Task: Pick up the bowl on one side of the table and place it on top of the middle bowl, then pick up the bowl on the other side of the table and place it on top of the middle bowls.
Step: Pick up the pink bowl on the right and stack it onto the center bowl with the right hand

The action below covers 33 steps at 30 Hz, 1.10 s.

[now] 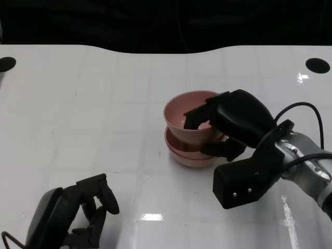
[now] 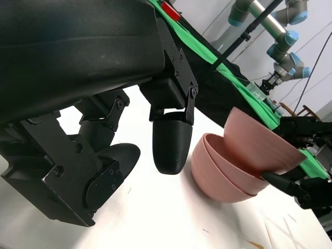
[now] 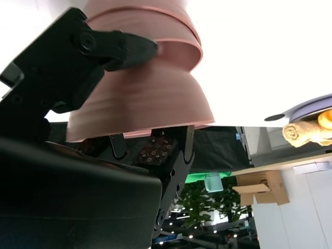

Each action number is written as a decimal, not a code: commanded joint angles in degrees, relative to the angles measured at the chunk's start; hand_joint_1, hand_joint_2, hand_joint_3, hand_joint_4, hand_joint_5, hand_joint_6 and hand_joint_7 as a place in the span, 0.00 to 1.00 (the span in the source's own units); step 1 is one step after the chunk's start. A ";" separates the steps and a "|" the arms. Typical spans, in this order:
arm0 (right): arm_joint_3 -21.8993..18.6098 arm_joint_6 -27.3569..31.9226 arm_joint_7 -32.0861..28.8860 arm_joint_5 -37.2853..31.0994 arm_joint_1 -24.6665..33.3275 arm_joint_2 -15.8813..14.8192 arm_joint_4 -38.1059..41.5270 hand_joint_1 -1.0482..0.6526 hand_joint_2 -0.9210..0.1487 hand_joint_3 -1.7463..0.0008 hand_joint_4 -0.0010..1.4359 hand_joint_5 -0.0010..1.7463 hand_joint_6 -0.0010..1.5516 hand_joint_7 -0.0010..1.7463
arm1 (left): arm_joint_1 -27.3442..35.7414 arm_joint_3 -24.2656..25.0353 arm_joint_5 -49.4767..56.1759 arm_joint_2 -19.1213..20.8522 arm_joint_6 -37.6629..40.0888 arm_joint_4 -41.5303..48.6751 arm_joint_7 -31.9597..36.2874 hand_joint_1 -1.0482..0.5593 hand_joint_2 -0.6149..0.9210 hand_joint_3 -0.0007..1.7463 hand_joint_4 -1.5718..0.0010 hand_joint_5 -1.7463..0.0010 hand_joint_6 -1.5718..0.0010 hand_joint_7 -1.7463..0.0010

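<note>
A white table (image 1: 93, 119) with a faint grid of seams fills the head view; a dark strip lies along its far edge, and a dark round spot (image 1: 317, 65) is seen near each far corner. Right of centre on the table a stack of pink bowls is noted: two nested lower bowls (image 1: 189, 154) sit flat on the surface, and a top bowl (image 1: 182, 118) is carried above them, tilted, its rim raised off level and not seated flush. In the left wrist view the top bowl (image 2: 258, 147) is seen leaning into the nested pair (image 2: 218, 174), touching them on one side. The right hand (image 1: 231, 127), at the end of a silver forearm (image 1: 306, 163) with a black cable looped over it, is held against the near right side of the stack. The top bowl is gripped by this hand: fingers (image 1: 197, 115) are hooked over the rim into the bowl while others (image 1: 223, 149) press the outer wall below. In the right wrist view a fingertip (image 3: 137, 50) is seen pressed on the bowl's outer wall (image 3: 145, 98). The left hand (image 1: 85, 212) is found at the near left of the table, well apart from the bowls, nothing held, its fingers curled loosely inward and parted.
</note>
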 commanded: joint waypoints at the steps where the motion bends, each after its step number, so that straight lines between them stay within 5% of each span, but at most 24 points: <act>1: 0.21 1.89 4.03 -0.41 1.64 -2.98 -3.36 0.37 0.05 0.89 0.49 0.20 0.50 0.03 | 0.69 0.14 -0.20 0.84 0.38 -0.85 -0.50 0.66 0.61 0.83 0.46 0.02 0.50 0.15; 5: 0.13 4.05 7.48 -0.48 3.04 -3.93 -7.05 0.30 0.00 0.88 0.42 0.06 0.42 0.00 | 0.76 0.11 -0.52 0.92 0.15 -0.82 -0.76 0.66 0.62 0.82 0.46 0.02 0.51 0.14; 33: -1.20 9.90 10.22 -3.02 12.27 -8.16 -20.62 0.18 0.00 0.79 0.18 0.01 0.19 0.00 | 1.48 0.36 -0.44 1.03 0.71 -2.04 -1.46 0.66 0.62 0.82 0.47 0.01 0.51 0.14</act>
